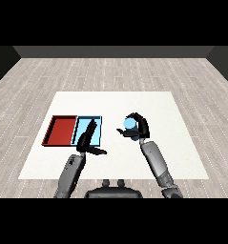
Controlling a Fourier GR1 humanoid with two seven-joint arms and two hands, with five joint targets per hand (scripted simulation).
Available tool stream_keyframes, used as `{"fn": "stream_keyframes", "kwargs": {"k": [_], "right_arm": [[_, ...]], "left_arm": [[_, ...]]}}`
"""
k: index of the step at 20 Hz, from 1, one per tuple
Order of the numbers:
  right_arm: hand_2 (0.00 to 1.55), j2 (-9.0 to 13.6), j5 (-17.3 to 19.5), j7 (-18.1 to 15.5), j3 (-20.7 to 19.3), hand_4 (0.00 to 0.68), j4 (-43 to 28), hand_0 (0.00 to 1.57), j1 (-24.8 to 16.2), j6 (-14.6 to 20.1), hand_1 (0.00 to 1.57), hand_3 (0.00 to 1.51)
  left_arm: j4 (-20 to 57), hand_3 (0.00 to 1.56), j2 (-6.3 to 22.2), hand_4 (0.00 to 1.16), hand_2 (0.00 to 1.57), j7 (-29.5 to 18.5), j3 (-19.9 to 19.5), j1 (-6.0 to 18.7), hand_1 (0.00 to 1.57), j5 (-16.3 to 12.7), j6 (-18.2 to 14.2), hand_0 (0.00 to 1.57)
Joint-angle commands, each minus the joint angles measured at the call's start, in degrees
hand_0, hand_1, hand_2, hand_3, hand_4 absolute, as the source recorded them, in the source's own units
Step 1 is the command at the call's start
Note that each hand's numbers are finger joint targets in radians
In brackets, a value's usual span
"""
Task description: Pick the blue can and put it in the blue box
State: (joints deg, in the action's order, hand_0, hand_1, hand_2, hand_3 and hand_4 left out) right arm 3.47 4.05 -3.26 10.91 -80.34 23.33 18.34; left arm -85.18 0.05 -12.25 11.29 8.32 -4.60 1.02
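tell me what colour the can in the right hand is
Light blue can, seen in the head view.

Red tray (61,130) at the white table's (134,102) left side, grey plank floor (110,71) beyond

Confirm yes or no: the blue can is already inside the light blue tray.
No. The blue can is held in the right hand, off to the right of the light blue tray.
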Motion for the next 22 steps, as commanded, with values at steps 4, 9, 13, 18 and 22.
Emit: {"fn": "stream_keyframes", "kwargs": {"k": [4, 9, 13, 18, 22], "right_arm": [[1.46, -1.88, 2.27, -0.56, 1.00, 0.608, -1.07, 1.46, -1.81, -1.69, 1.46, 1.40], [1.47, -3.43, 4.17, 1.75, 2.24, 0.620, -3.14, 1.49, -1.67, -1.16, 1.49, 1.40], [1.47, -3.45, 5.50, 6.24, 3.53, 0.606, -8.12, 1.49, -0.59, -2.30, 1.49, 1.40], [1.47, -3.46, 5.25, 3.06, 2.40, 0.605, -7.83, 1.49, -2.72, -3.85, 1.49, 1.40], [1.46, -3.46, 4.22, -0.08, 3.47, 0.605, -6.16, 1.48, -4.26, -2.97, 1.48, 1.40]], "left_arm": [[0.09, 0.00, -0.05, 0.00, 0.00, 3.01, 7.85, 0.71, 0.00, -3.44, -6.04, 0.00], [4.78, 0.00, -0.05, 0.00, 0.00, 0.13, 7.08, 1.29, 0.00, -2.09, -5.07, 0.00], [7.08, 0.00, -0.05, 0.00, 0.00, -1.79, 8.48, 2.77, 0.00, -3.47, -7.37, 0.00], [9.58, 0.00, -0.05, 0.00, 0.00, 0.25, 7.07, 5.67, 0.00, -6.51, -6.32, 0.00], [18.50, 0.00, -0.05, 0.00, 0.00, -5.57, 10.57, 9.08, 0.00, -11.31, -9.80, 0.00]]}}
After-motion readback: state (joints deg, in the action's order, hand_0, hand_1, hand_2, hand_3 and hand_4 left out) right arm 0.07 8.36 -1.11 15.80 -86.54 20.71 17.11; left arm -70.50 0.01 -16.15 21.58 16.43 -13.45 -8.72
